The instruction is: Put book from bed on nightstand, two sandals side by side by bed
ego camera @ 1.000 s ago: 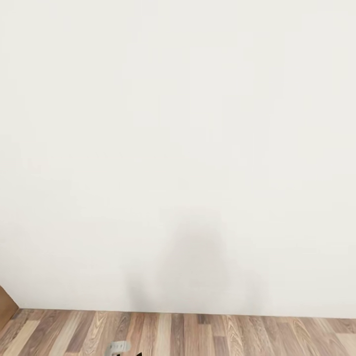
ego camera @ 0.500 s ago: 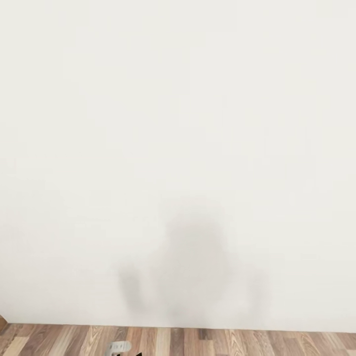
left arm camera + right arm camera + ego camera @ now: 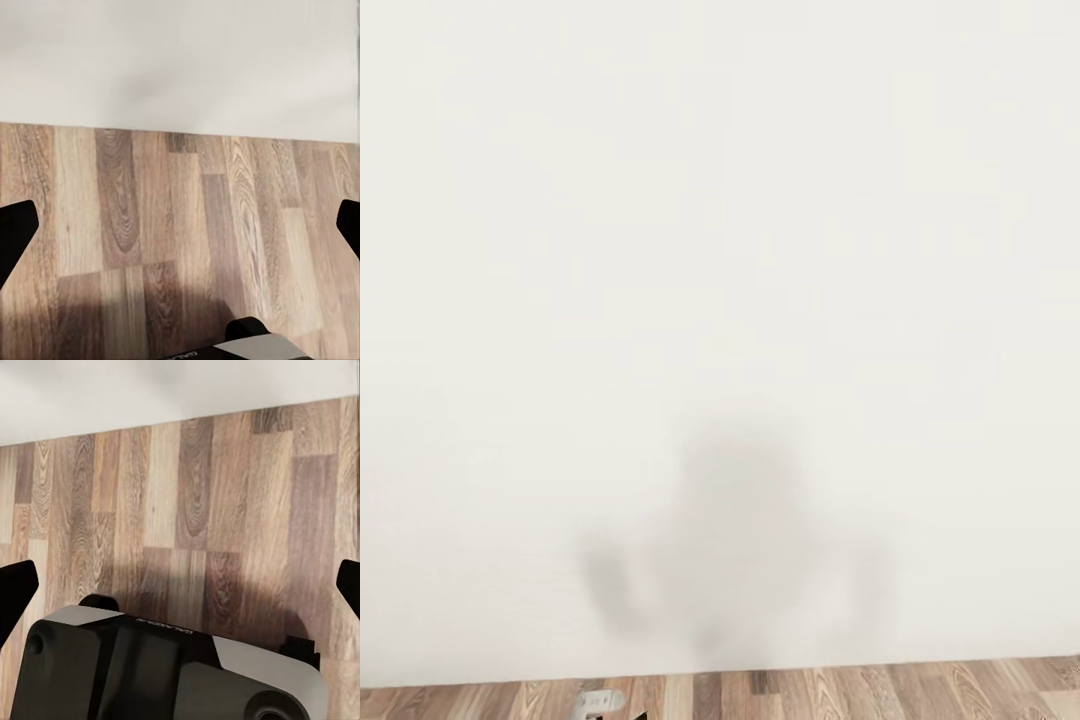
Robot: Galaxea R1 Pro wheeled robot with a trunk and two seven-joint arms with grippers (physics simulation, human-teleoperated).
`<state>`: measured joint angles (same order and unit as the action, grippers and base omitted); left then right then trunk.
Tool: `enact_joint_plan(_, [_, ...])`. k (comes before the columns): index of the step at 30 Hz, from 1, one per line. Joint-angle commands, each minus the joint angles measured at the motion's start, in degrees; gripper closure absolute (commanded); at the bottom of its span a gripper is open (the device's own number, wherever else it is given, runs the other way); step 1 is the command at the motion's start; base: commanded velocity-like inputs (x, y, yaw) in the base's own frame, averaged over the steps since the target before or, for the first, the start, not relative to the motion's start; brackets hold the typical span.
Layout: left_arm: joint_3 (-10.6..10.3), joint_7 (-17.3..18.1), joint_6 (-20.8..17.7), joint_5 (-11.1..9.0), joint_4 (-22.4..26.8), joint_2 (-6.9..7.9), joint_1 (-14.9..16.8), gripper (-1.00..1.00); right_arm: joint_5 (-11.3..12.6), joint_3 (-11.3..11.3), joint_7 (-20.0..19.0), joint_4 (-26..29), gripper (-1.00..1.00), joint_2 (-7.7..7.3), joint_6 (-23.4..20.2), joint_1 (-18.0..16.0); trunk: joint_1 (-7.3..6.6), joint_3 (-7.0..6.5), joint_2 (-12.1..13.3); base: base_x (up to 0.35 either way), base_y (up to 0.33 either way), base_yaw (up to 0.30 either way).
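Observation:
I face a bare white wall [image 3: 720, 250] of the bedroom at close range, with my own blurred shadow [image 3: 735, 530] cast low on it. The book, the bed, the nightstands and the sandals are out of view. In the left wrist view my left gripper [image 3: 180, 232] is open over the wood-plank floor [image 3: 165, 225], its black fingertips [image 3: 15, 232] far apart at the frame's edges and nothing between them. My right gripper [image 3: 180, 589] is open too, above the floor [image 3: 195, 495], with nothing held.
A thin strip of brown plank floor [image 3: 860, 695] meets the wall at the bottom of the head view. A small grey part of my arm [image 3: 598, 702] pokes in there. My grey and black base [image 3: 172, 675] sits under the right gripper.
The whole head view has shifted: the floor strip has shrunk, the brown edge at the far left has left the frame, and my shadow on the wall has grown. The camera moved, not the room.

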<state>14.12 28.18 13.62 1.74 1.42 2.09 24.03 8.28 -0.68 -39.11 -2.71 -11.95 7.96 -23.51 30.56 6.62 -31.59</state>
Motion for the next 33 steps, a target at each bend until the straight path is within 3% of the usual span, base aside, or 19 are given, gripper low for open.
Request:
enact_joint_plan(1, [0.32, 0.21, 0.18, 0.19, -0.06, 0.02, 0.05, -1.0, 0.42, -0.11, -0.27, -0.28, -1.0, 0.0, 0.3, -0.13, 0.03, 0.11, -0.1, 0.006, 0.0, -0.19])
enact_joint_plan(33, [0.3, 0.21, 0.18, 0.19, -0.09, 0.02, 0.01, -1.0, 0.42, -0.11, -0.27, -0.28, -1.0, 0.0, 0.3, -0.13, 0.03, 0.11, -0.1, 0.001, 0.0, -0.198])
